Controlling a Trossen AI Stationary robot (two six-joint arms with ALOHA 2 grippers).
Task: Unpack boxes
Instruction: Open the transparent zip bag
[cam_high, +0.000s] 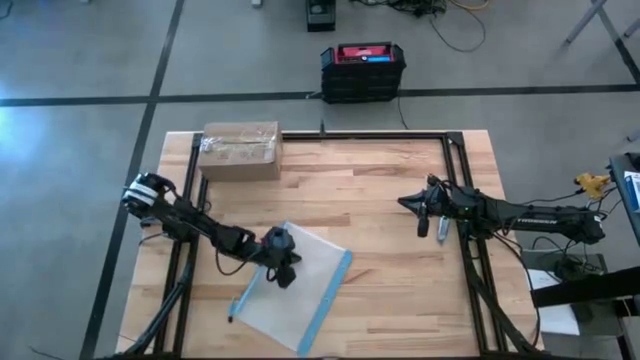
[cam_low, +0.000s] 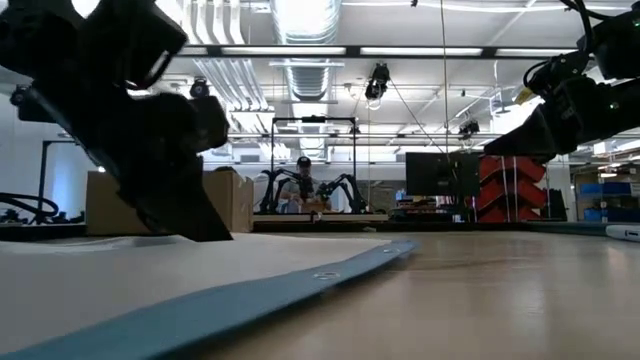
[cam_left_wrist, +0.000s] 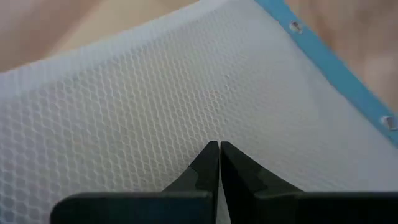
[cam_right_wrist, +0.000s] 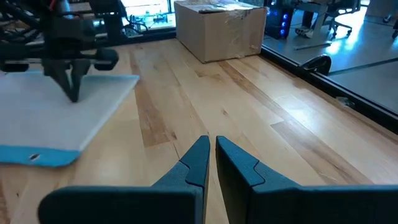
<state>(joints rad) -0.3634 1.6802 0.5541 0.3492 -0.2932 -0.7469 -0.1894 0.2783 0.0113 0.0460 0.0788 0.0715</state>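
Only shiny tape on box (cam_high: 240, 150)

1. The left arm reaches in from the left edge of the surface (cam_high: 400, 200) toward its near middle, bent at the elbow.
2. The left gripper (cam_high: 285, 272) points steeply down, its fingers (cam_left_wrist: 208, 163) pressed together with no gap, tips low over the surface.
3. The right arm stretches in level from the right side, held well above the surface.
4. The right gripper (cam_high: 408, 203) points toward the centre, its fingers (cam_right_wrist: 198, 158) all but closed, holding nothing.
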